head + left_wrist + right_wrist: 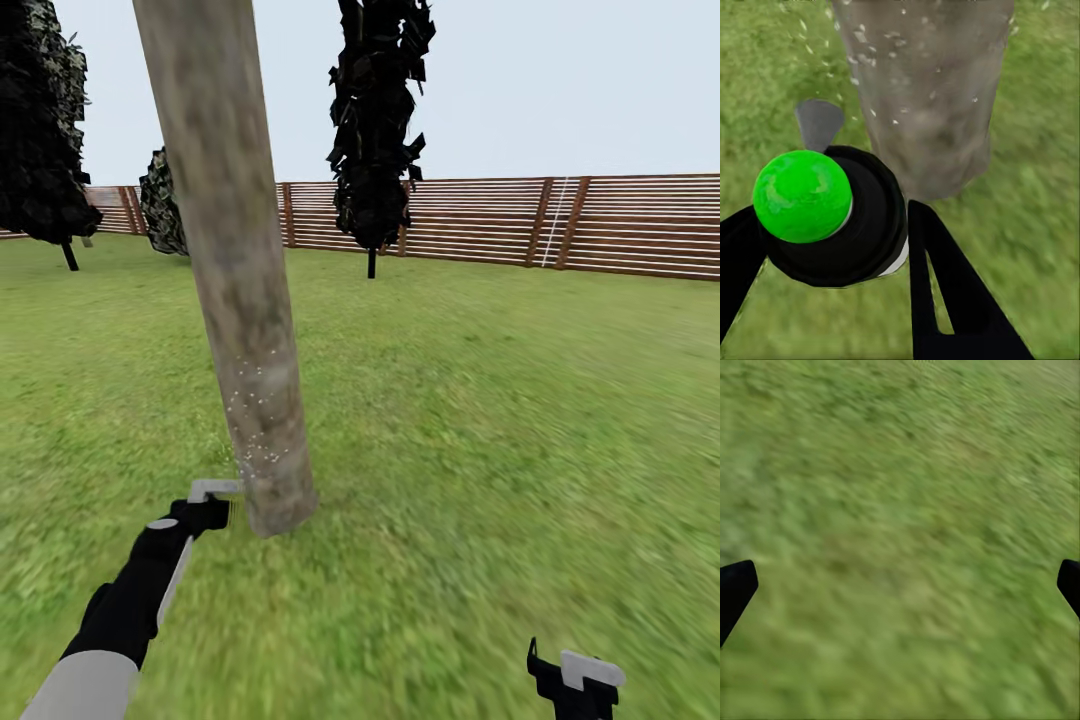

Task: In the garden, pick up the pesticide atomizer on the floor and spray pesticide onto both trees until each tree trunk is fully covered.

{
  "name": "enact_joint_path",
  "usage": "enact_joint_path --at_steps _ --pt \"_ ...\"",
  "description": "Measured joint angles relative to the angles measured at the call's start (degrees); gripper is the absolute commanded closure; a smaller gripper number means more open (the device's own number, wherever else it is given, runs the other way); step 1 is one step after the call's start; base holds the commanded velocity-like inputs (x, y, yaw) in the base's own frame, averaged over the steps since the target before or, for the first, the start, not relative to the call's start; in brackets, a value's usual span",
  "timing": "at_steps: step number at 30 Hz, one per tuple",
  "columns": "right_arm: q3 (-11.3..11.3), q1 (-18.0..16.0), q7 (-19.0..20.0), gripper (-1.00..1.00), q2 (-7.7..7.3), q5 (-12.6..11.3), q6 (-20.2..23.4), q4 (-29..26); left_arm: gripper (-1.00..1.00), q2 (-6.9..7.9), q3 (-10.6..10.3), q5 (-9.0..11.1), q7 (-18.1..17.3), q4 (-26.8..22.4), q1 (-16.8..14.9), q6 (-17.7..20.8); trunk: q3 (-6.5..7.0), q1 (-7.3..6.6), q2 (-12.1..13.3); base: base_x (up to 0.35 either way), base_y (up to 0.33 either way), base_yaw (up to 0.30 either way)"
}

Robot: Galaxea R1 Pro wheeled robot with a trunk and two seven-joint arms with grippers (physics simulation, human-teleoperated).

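We see the atomizer (832,217) gripped between the left gripper's (825,247) black fingers (945,285), green cap toward the wrist cam, so its long axis runs roughly along the fingers and down toward the grass. Its grey nozzle piece (819,124) sticks out on the side nearer the trunk (926,90). In the head view the left gripper (205,510) sits low, just beside the trunk (235,270) base, w/ its own light-grey part (213,488) almost touching the bark.

White specks of pesticide (255,420) dot the lower trunk and drift around it; in the left wrist view more specks (862,45) float over bark and grass. The trunk is thick, mottled grey-brown, leaning slightly, top out of frame.

The right gripper (575,685) hangs well apart from the trunk, low on the robot's right; its fingertips (735,589) are spread wide w/ only grass between, holding nothing.

Beyond the trunk stands a thin-stemmed dark tree (375,130), another dark tree (40,120) farther to the left, and a shrub (162,205) just behind the trunk by the fence (560,225). Nothing lies between gripper and trunk. The lawn (480,430) is flat green grass, brown slat fence across the back, pale sky above.
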Motion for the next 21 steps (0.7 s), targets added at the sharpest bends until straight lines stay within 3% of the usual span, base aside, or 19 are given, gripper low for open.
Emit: enact_joint_path --at_steps 3,11,17,21 --pt "0.0 0.0 0.0 -1.0 0.0 0.0 0.0 0.0 1.0 1.97 0.0 0.1 -1.7 0.0 0.0 0.0 0.0 0.0 0.0 0.188 0.13 0.001" --pt "0.0 0.0 0.0 -1.0 0.0 0.0 0.0 0.0 1.0 1.4 -0.4 0.2 -2.0 0.0 0.2 -0.2 0.0 0.0 0.0 0.264 0.188 0.0" --pt "0.0 0.0 0.0 -1.0 0.0 0.0 0.0 0.0 1.0 2.26 0.2 0.0 -2.1 -0.6 0.2 -0.3 0.0 0.0 0.0 0.032 0.025 0.0" --pt "0.0 0.0 0.0 -1.0 0.0 0.0 0.0 0.0 1.0 1.5 -1.0 0.3 -2.2 -0.6 1.1 -0.4 -0.01 0.0 0.0 0.0 0.0 0.0"
